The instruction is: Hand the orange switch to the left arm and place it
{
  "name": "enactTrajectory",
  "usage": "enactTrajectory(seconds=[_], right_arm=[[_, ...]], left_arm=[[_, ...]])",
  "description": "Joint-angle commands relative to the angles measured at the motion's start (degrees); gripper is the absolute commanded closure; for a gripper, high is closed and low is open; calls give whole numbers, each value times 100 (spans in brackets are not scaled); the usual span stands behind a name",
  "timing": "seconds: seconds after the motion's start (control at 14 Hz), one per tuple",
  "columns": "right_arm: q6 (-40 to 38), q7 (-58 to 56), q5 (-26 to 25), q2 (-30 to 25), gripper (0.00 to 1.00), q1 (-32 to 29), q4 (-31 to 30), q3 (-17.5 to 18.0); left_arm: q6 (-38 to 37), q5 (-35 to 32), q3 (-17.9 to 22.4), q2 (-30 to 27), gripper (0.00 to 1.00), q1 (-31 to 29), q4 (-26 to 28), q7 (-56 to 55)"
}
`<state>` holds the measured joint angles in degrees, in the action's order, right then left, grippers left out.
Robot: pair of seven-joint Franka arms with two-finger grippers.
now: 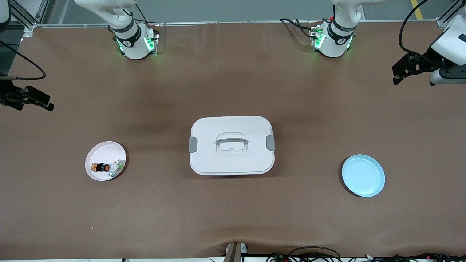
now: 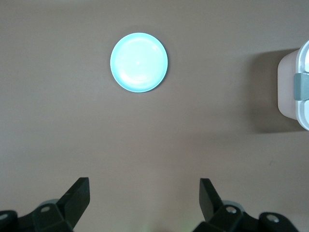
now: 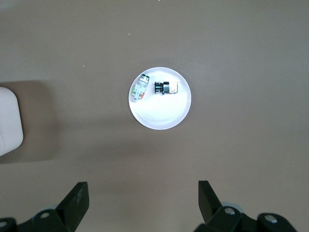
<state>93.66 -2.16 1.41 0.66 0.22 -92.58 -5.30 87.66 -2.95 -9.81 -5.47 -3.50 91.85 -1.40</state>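
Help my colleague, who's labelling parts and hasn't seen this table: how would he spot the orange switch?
Start at the big white box mid-table, then look toward the right arm's end to the white plate. Two small parts lie on it; the orange switch is the black one with a round orange end, not the green-and-white part beside it.

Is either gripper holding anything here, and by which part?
Nothing held. Left gripper and right gripper are both open and empty; the orange switch lies on its plate.

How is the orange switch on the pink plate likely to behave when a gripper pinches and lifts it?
The orange switch lies on its side and looks cylindrical, so a nudge would probably roll it. It looks tiny and rigid, so likely light and stiff. The green-and-white component lies close beside it on the pink plate, so fingers may bump that.
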Motion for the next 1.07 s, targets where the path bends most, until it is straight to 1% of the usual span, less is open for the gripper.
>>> enactTrajectory(seconds=[0.0,0.21,0.28,0.36,0.5,0.71,1.0], right_arm=[[-85,-47,9,48,0,-31,126,29],[-85,-39,9,48,0,-31,126,29],[-85,-47,9,48,0,-31,126,29],[-85,-47,9,48,0,-31,126,29],[-85,-56,9,92,0,-40,109,29],[-15,-56,0,389,0,-84,108,29],[485,-65,9,1022,0,-233,56,20]], left_arm=[[-100,84,-12,64,0,-28,-106,87],[-100,66,-12,73,0,-10,-132,52],[-100,75,-12,81,0,-10,-219,9],[-100,58,-12,203,0,-10,-333,-1],[-100,49,6,248,0,-36,-352,34],[-100,75,6,257,0,-19,-317,17],[-169,84,-3,257,0,-19,-291,-18]])
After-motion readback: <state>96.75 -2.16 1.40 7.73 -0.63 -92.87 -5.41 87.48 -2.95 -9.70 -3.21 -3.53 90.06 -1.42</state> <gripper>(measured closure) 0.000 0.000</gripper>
